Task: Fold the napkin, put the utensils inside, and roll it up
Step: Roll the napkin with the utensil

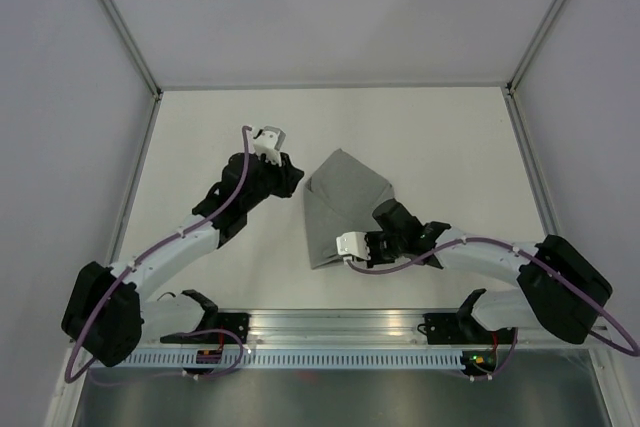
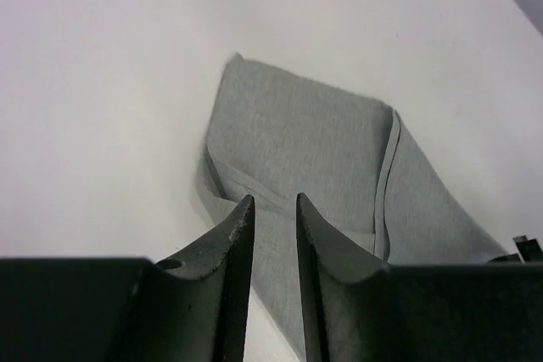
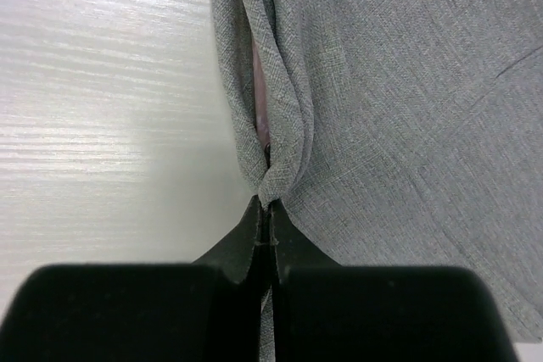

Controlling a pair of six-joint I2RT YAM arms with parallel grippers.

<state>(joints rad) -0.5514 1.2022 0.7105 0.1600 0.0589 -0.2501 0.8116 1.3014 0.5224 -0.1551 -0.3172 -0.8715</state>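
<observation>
So the napkin (image 1: pixel 340 202) is sitting about mid-table, a touch right of centre, folded over itself into a rough wedge with its point toward the far side and overlapping flaps showing on top. The right gripper (image 1: pixel 388 215) comes in from the near right and has landed on the napkin's near-right part. In the right wrist view, the right gripper (image 3: pixel 270 209) has its jaws pressed right together, pinching a bunched ridge of the napkin (image 3: pixel 407 82) where the cloth folds over. Just past that pinch there's a sliver of something pale pink tucked inside the fold, which looks like a utensil handle (image 3: pixel 258 99), though most of it is buried in fabric. The left gripper (image 1: pixel 292 177) is over at the napkin's far-left edge. From its own camera, the left gripper (image 2: pixel 273 209) has its jaws a little apart with nothing clamped between them, and the napkin (image 2: pixel 297 142) shows through the slot. The tips are held well above the cloth. Everything sits on a plain white table (image 1: pixel 440 137).
</observation>
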